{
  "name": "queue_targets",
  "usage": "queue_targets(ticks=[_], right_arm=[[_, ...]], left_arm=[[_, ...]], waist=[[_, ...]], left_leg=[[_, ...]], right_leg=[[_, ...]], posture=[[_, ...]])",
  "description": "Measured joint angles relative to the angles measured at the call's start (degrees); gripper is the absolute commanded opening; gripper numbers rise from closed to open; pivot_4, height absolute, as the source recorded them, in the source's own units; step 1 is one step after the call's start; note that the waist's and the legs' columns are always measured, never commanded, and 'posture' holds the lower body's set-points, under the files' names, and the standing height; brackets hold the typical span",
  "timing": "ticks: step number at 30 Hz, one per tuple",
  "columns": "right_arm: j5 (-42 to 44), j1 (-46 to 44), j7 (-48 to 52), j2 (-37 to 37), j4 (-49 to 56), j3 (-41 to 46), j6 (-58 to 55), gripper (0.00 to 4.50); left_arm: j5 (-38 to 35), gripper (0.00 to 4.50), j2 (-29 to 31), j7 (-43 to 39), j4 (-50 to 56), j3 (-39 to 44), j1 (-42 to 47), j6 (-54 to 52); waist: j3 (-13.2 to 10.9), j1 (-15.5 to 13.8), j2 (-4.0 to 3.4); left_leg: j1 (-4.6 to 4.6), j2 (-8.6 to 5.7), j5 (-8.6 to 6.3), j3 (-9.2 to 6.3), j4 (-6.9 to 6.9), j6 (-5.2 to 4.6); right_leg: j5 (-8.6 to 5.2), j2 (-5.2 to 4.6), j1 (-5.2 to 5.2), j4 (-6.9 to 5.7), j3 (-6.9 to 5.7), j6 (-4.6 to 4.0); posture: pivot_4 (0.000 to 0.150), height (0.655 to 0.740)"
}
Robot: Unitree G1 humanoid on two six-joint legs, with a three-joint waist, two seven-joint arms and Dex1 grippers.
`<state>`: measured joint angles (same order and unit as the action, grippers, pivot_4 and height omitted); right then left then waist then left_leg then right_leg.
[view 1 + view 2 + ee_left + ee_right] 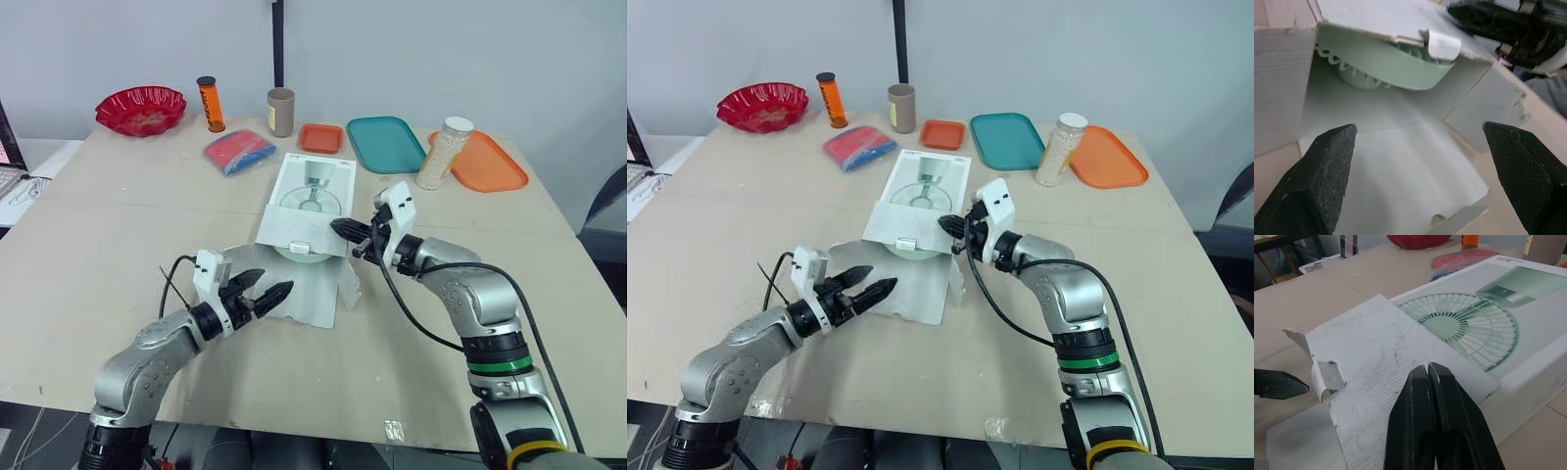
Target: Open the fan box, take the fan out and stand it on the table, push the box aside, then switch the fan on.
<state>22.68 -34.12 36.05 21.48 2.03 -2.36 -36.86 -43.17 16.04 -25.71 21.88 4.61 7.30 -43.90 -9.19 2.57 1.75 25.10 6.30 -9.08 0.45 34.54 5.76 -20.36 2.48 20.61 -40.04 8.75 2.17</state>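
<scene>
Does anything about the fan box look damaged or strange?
Yes. The fan box has a scuffed upper flap, one corner is torn ragged, and a loose tape piece curls off the flap's edge. The fan lies inside the box.

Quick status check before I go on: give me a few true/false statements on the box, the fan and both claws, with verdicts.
1. The fan box is open at its near end. True.
2. The fan stands outside the box. False: it lies inside the box.
3. The left claw is open. True.
4. The right claw is spread wide. False: it is shut, at the box's top flap.
</scene>
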Motion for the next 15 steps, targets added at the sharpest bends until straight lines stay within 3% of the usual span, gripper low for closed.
queue_targets(ticks=[5,15], right_arm=[[0.0,0.0,0.1,0.0,0.0,0.0,-0.1,0.00],[-0.2,0.1,0.3,1.2,0.8,0.0,-1.2,0.00]], left_arm=[[-14.6,4.38,-6.9,10.4,0.7,4.2,0.0,-9.3],[-27.8,4.38,-12.0,23.9,-3.5,7.7,1.9,-13.8]], waist=[[0.0,0.0,0.01],[0.0,0.0,0.01]], left_leg=[[0.03,-0.01,-0.01,-0.05,0.00,-0.01],[0.01,-0.13,0.02,-0.22,0.03,0.03]], right_leg=[[-0.01,0.00,0.00,0.01,0.00,0.01],[-0.02,0.00,-0.08,0.02,-0.01,0.01]], posture=[[0.150,0.7389],[0.150,0.7389]])
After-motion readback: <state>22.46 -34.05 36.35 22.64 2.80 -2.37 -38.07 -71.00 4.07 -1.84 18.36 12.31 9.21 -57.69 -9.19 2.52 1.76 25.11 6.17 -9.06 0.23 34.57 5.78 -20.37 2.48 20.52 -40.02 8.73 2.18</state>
